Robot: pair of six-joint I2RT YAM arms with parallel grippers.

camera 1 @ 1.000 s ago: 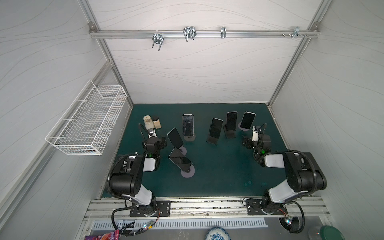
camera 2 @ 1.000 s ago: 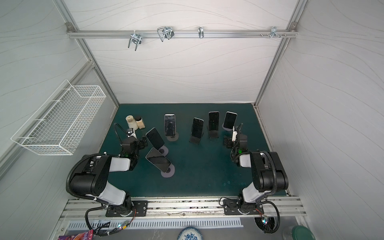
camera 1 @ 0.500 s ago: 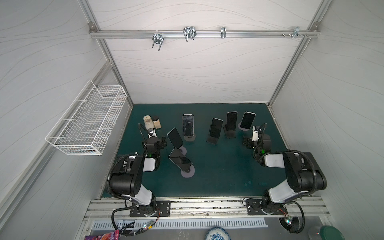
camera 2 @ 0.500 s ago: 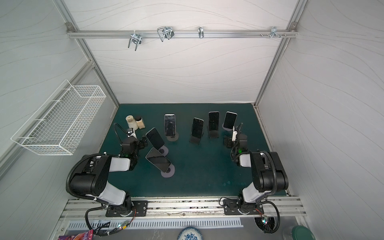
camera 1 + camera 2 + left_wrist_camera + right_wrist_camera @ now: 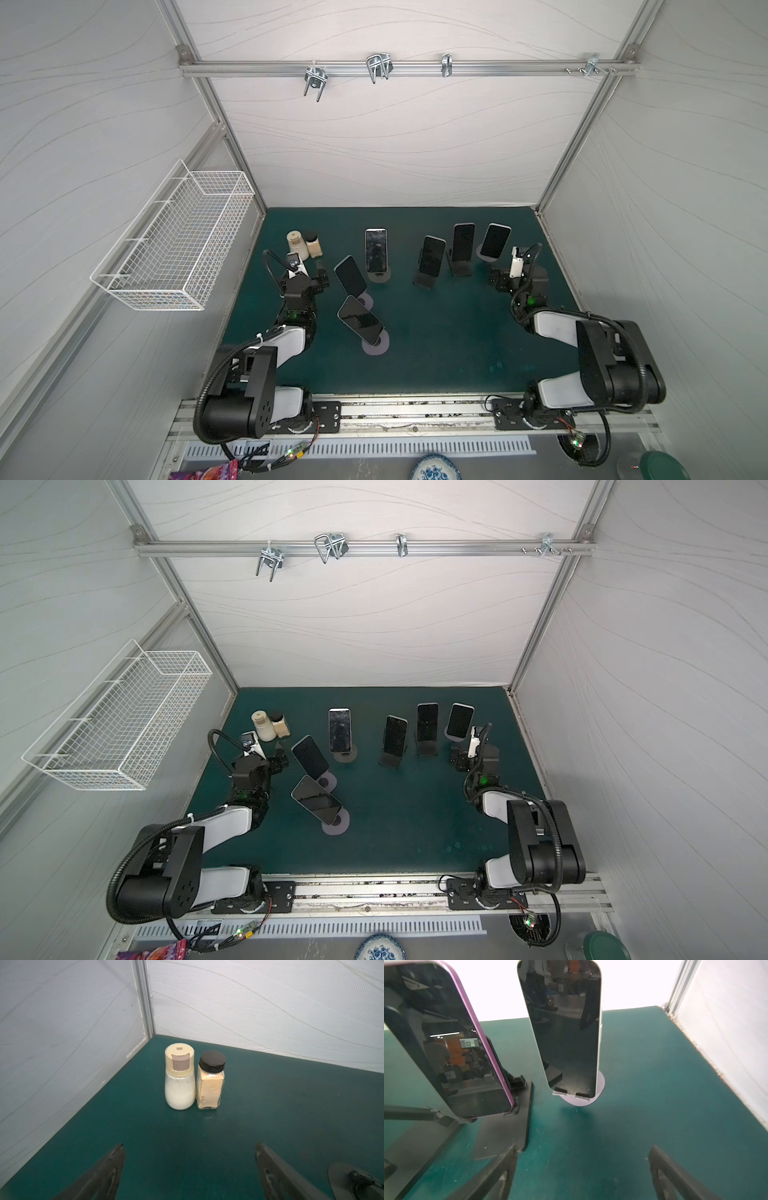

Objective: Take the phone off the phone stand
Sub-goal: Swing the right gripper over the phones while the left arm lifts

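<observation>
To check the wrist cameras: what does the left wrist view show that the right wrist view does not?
Only left wrist: a white shaker bottle beside a black-capped jar; the left gripper, open. Only right wrist: a purple-edged phone on a black stand, a pale-edged phone on a round stand; the right gripper, open. Both: green mat, white wall.

I see the phone glossy and mirror-like, its stand smooth and matt, the green mat faintly rough.

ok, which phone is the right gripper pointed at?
The rightmost phone, pale-edged on the round lilac stand: it sits centred ahead of the open right gripper. The purple-edged phone on the black stand is off to one side.
</observation>
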